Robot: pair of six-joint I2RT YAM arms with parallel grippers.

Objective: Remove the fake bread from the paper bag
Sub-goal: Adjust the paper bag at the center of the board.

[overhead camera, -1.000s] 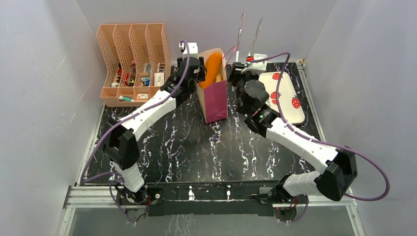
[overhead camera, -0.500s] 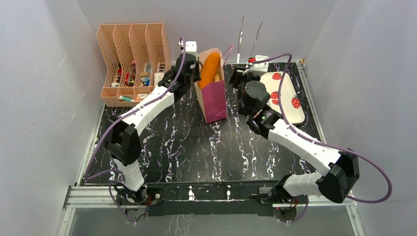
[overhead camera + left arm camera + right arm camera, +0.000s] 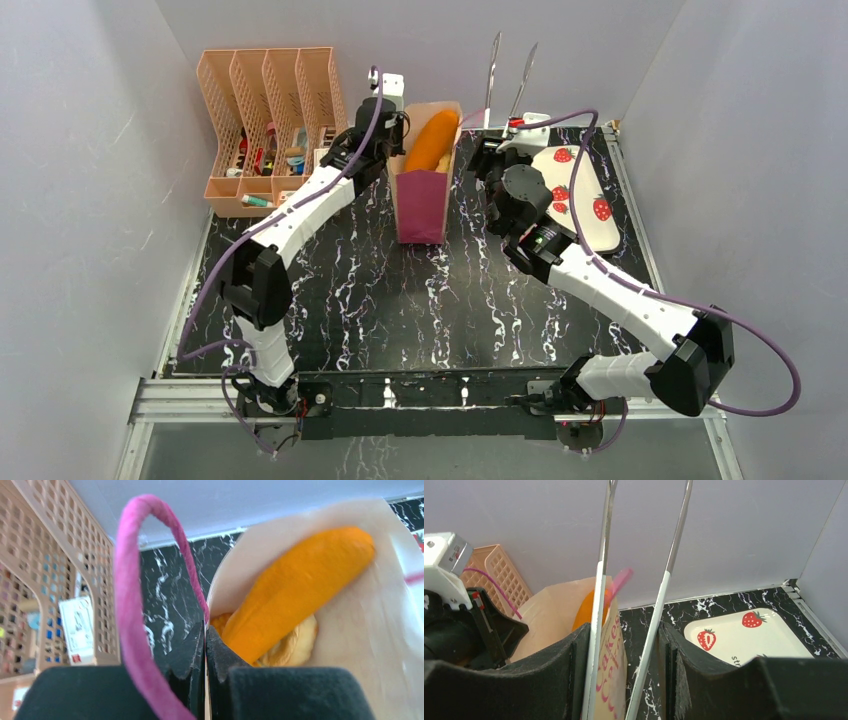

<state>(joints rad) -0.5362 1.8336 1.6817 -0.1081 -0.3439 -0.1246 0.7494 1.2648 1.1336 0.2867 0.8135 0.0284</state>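
Black marbled table (image 3: 380, 300): left gripper (image 3: 205, 632) pinches rim of tan-and-maroon paper bag (image 3: 422, 205); right gripper (image 3: 624, 630) clamps silver metal tongs (image 3: 672, 550); only right-wrist view shows bag's pink lettering (image 3: 606, 645), partly "ake".

Pink script on the paper bag (image 3: 611, 647) partly reads "akes"; the rest is unreadable.

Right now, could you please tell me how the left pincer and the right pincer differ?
The left pincer is pinched shut on the rim of the paper bag; the right pincer stands wider, holding metal tongs. The left sits left of the bag, the right on its other side. Both have black fingers.
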